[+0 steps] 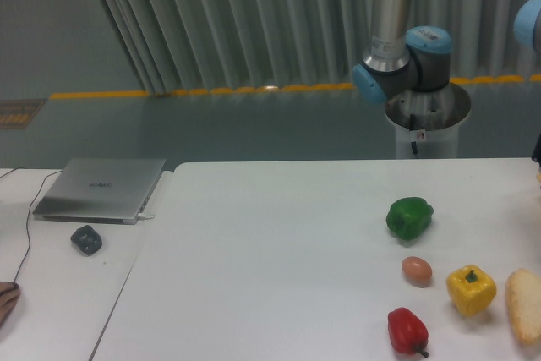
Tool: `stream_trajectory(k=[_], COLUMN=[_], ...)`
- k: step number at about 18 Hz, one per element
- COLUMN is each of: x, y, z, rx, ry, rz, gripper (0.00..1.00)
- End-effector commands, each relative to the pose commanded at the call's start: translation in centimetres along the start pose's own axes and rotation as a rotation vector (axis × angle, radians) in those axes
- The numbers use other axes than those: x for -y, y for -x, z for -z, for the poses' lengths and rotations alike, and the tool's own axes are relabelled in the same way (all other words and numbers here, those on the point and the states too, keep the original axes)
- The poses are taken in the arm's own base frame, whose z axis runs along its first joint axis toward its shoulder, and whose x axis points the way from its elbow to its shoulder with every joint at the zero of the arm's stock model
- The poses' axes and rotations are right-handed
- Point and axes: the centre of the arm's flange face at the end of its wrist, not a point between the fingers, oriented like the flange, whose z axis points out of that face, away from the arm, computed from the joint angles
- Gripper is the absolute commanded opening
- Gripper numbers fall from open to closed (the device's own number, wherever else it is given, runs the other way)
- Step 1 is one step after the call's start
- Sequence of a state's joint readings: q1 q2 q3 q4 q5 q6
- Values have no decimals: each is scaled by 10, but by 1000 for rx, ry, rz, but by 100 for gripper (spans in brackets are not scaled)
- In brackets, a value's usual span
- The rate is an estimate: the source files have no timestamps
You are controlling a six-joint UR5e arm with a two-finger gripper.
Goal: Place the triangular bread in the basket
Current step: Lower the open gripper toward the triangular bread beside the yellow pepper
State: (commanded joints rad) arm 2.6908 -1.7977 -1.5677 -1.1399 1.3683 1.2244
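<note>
Currently pre-grasp: nothing picked yet. Nearest, the red pepper and, at the right edge, the triangular bread, lying flat on the desk, partly cut off. Just left of it the yellow pepper, then the egg, green pepper further back. Basket not in view. Arm stands behind the desk; end effector not visible, can't tell its state. Next move: reach down to the bread, clear of the yellow pepper.
</note>
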Motion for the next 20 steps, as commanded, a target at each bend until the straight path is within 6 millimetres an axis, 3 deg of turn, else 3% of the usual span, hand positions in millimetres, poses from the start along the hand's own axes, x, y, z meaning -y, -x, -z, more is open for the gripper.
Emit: stream_trajectory(k=[6, 9, 13, 20], x=[19, 46, 68, 74], y=[6, 6, 4, 21], z=[-23, -41, -73, -100], rx=[37, 58, 53, 42], ry=[-22, -43, 19, 20], rz=[91, 163, 121, 118], gripper=[100, 100, 100, 100])
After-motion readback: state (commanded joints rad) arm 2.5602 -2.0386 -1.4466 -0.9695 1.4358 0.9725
